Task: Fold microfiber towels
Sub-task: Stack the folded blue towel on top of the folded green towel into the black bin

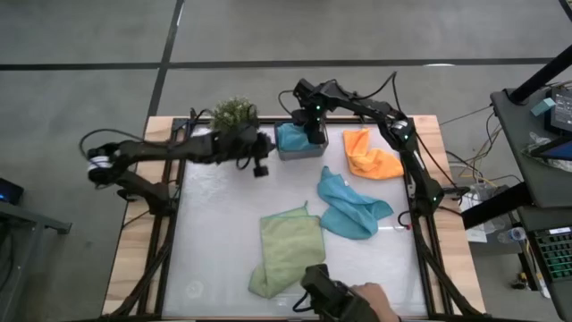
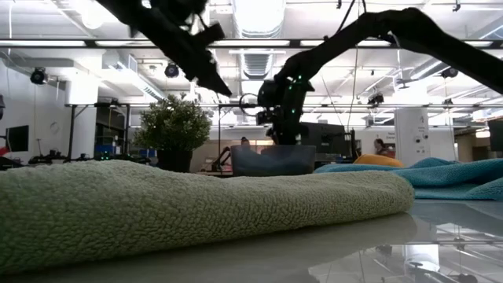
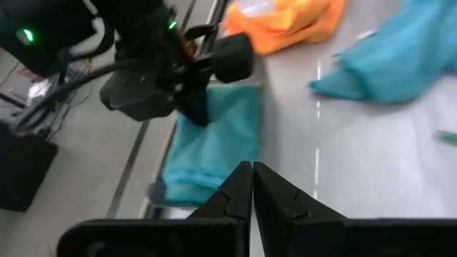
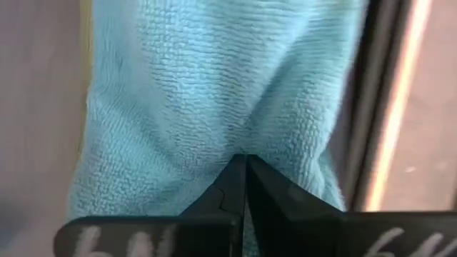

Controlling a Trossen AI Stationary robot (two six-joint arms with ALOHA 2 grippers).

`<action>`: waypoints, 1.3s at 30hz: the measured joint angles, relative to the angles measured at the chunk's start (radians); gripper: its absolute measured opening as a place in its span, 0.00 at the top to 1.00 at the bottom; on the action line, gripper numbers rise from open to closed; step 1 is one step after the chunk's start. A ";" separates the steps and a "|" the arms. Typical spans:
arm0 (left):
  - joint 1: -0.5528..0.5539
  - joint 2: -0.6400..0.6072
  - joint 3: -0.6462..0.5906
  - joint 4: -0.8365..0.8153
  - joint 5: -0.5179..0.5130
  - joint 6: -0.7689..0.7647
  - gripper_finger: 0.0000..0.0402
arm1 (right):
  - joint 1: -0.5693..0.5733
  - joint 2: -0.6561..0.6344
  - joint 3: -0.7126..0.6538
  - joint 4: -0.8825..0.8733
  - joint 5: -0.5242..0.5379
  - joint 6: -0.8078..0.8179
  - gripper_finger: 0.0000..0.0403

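Observation:
A folded teal towel point(image 4: 214, 93) lies in the grey bin point(image 1: 301, 153) at the table's far middle. My right gripper point(image 1: 315, 136) stands shut over it, pointing steeply down. My left gripper point(image 1: 260, 168) hangs shut in the air left of the bin, beside the potted plant point(image 1: 234, 114), holding nothing. A light green towel point(image 1: 286, 250) lies crumpled flat on the near middle of the table. A second teal towel point(image 1: 349, 207) is bunched at the middle right, and an orange towel point(image 1: 371, 156) is bunched at the far right. My right gripper holds a pinch of the folded teal towel point(image 4: 246, 139) between its shut fingertips, about mid-width. The fingers come from above, slanting. The towel lies in the bin and creases slightly around the tips.
A person's hand point(image 1: 371, 302) with a dark object reaches in at the table's near edge, next to the green towel. Bare tabletop point(image 1: 223, 224) lies between the left gripper and the green towel. The right arm spans the far right, above the orange towel.

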 joint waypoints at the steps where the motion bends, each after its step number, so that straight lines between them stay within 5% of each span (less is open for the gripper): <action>1: 0.024 0.027 0.025 0.001 0.012 0.022 1.00 | -0.001 -0.014 -0.001 0.007 0.001 0.000 0.98; 9: 0.146 0.260 0.209 -0.007 0.148 0.100 1.00 | -0.038 -0.142 -0.045 0.063 -0.020 -0.004 0.98; 18: 0.176 0.448 0.336 -0.037 0.172 0.148 1.00 | -0.064 -0.209 -0.283 0.290 -0.055 0.107 0.98; 29: 0.205 0.531 0.345 -0.044 0.172 0.149 1.00 | -0.063 -0.223 -0.460 0.527 -0.055 0.158 0.98; 39: 0.200 0.547 0.347 -0.086 0.171 0.123 1.00 | -0.064 -0.224 -0.486 0.539 -0.053 0.161 0.98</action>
